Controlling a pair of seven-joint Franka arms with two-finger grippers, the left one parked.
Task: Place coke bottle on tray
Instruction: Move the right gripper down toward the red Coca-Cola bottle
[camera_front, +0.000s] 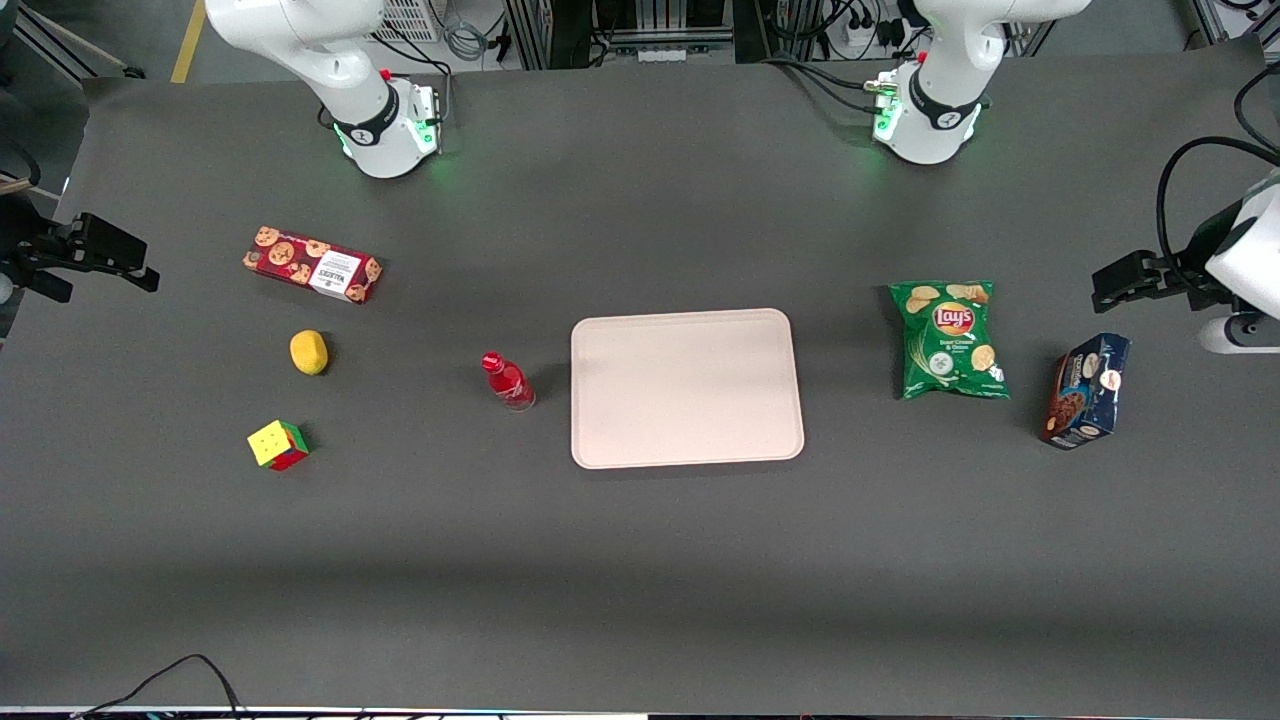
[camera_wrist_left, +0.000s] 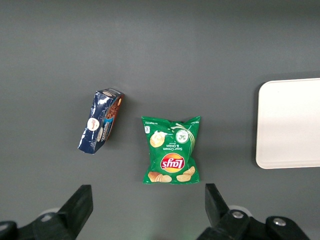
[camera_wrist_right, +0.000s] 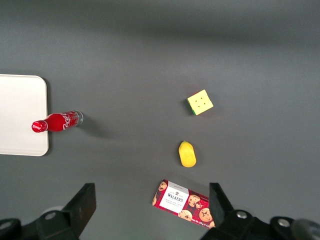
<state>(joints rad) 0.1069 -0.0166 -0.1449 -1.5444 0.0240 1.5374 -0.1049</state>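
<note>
The coke bottle (camera_front: 508, 381), small and red with a red cap, stands upright on the dark table just beside the tray (camera_front: 686, 388), on the tray's side toward the working arm's end. It also shows in the right wrist view (camera_wrist_right: 56, 122), next to the tray's rim (camera_wrist_right: 30, 145). The pale beige-pink tray holds nothing; its edge also shows in the left wrist view (camera_wrist_left: 290, 122). My right gripper (camera_front: 140, 262) hangs at the working arm's end of the table, far from the bottle. It is open and empty (camera_wrist_right: 151, 206).
A red Walkers cookie box (camera_front: 312, 265), a yellow lemon (camera_front: 308, 352) and a colour cube (camera_front: 277, 445) lie toward the working arm's end. A green Lay's chips bag (camera_front: 948, 339) and a blue cookie box (camera_front: 1085, 390) lie toward the parked arm's end.
</note>
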